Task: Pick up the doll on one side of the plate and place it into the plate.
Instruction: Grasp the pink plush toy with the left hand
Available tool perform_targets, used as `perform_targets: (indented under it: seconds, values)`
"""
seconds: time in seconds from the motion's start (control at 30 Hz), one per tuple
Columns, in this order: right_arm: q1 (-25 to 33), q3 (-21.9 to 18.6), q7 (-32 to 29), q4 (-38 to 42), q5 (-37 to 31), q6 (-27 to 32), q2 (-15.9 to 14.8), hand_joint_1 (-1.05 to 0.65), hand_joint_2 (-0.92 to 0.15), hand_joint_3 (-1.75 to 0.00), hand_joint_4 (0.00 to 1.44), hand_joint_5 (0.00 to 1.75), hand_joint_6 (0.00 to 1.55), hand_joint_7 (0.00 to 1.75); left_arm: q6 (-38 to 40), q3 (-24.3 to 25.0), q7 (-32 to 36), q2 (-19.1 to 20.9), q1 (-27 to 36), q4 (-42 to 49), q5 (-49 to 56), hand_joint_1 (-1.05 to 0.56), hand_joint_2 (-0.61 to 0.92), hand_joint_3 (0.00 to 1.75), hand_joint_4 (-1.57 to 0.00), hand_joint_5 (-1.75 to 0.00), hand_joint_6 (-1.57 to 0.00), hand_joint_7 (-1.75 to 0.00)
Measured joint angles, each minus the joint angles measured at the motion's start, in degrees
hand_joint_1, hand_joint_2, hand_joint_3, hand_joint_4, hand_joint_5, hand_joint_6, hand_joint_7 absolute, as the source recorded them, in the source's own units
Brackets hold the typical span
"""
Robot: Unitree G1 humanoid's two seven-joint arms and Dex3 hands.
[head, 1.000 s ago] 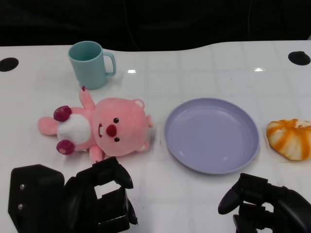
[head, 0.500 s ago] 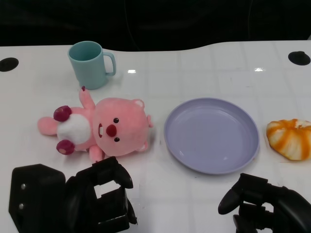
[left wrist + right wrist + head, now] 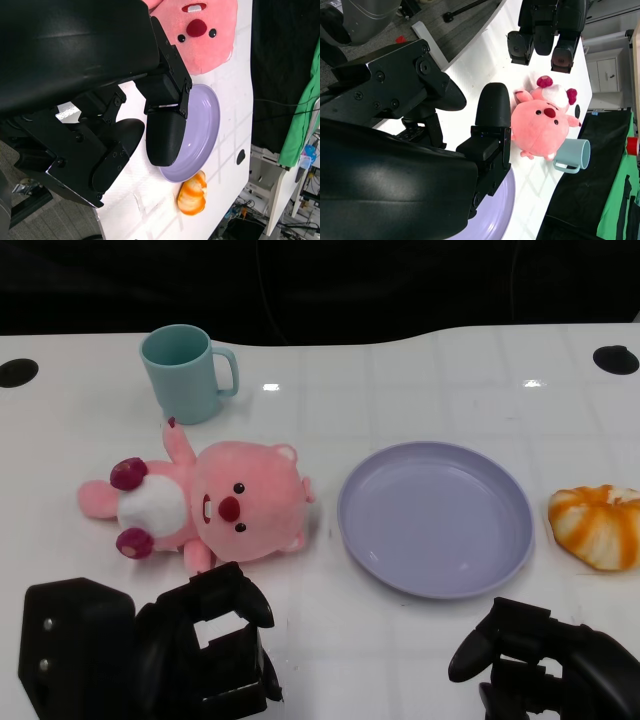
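The pink plush doll lies on its back on the white table, left of the lilac plate and a small gap away from its rim. The plate holds nothing. My left hand hovers near the table's front edge, just in front of the doll, holding nothing with its fingers closed. My right hand sits at the lower right, in front of the plate, also holding nothing. The left wrist view shows the doll's face and the plate beyond the fingers. The right wrist view shows the doll past the fingers.
A teal mug stands behind the doll at the back left. An orange-and-white striped object lies right of the plate, near the table's right side. Beyond the table's far edge it is dark.
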Motion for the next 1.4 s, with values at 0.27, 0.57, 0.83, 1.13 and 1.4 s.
perform_targets:
  seconds: [0.27, 0.57, 0.83, 1.13, 1.4]
  values:
    - [-0.02, 0.25, -0.02, 0.02, -0.05, 0.00, 0.02, -0.04, -0.63, -1.12, 0.66, 1.75, 0.52, 1.40, -2.64, 0.75, -1.62, -0.03, 0.04, 0.04, -1.05, -0.04, 0.43, 1.46, -0.87, -1.59, -0.83, -1.37]
    - [-0.14, 0.66, -0.36, -0.08, -0.25, 0.01, 0.17, -0.04, -0.63, -1.13, 0.66, 1.75, 0.51, 1.40, -5.19, 2.13, -2.14, 0.84, -0.16, 0.03, -0.94, -0.10, 0.52, 1.15, -0.68, -1.39, -0.67, -1.06]
    - [-0.65, 1.44, -0.82, -0.12, -0.75, 0.01, 0.44, -0.03, -0.62, -1.14, 0.66, 1.75, 0.52, 1.41, -8.41, 3.60, -4.41, 6.62, -5.42, 0.19, 2.39, -0.19, 0.63, 0.82, -0.52, -1.19, -0.59, -0.68]
    - [-0.73, 1.48, -0.64, -0.23, -0.83, 0.06, 0.23, -0.02, -0.62, -1.14, 0.66, 1.75, 0.51, 1.40, -15.64, 4.17, -10.90, 16.39, -10.24, 2.67, 9.15, -0.29, 0.88, 0.18, -0.29, -1.03, -0.54, -0.28]
    - [-0.70, 1.12, -0.17, -0.18, -0.83, 0.06, -0.04, -0.03, -0.62, -1.13, 0.65, 1.75, 0.51, 1.40, -18.16, 3.93, -14.58, 24.93, -15.89, 6.10, 17.03, -0.39, 0.90, 0.03, -0.10, -0.91, -0.41, -0.13]
